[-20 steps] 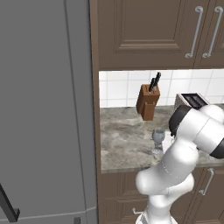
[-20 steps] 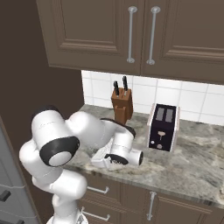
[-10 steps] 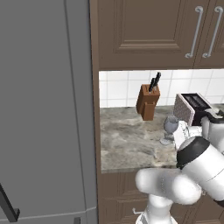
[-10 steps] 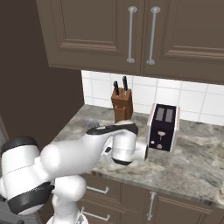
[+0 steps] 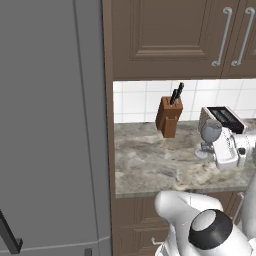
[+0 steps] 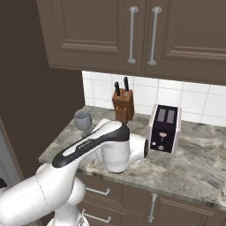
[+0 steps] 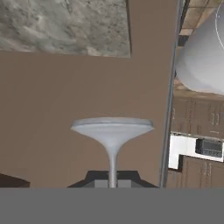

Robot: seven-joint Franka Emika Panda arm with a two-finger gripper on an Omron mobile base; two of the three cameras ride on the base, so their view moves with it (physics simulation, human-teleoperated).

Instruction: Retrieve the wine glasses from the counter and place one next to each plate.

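- Left base view: 1 wine glass (image 5: pixel 209 136) stood upright above the counter (image 5: pixel 150 162), at the tip of the white hand on the right edge. Bowl clear of the stone — whether the foot touched the top could not be told. Just behind the glass sat the toaster (image 5: pixel 223 119); the knife block (image 5: pixel 168 115) stood further left against the white tiles. A tall grey panel took up the left half.
- Right base view: the glass (image 6: pixel 83 120) showed above the counter's (image 6: pixel 194 167) left end, beside the white forearm, which crossed in front of it. Knife block (image 6: pixel 123 104) and toaster (image 6: pixel 164 128) stood behind, well apart from each other, under the brown cabinets.
- Hand view: the gripper (image 7: pixel 112 180) was clamped on the stem of the glass (image 7: pixel 112 130); the round foot pointed away from the camera. Brown side panel lay beyond, with marbled counter (image 7: pixel 61 26) at upper left.
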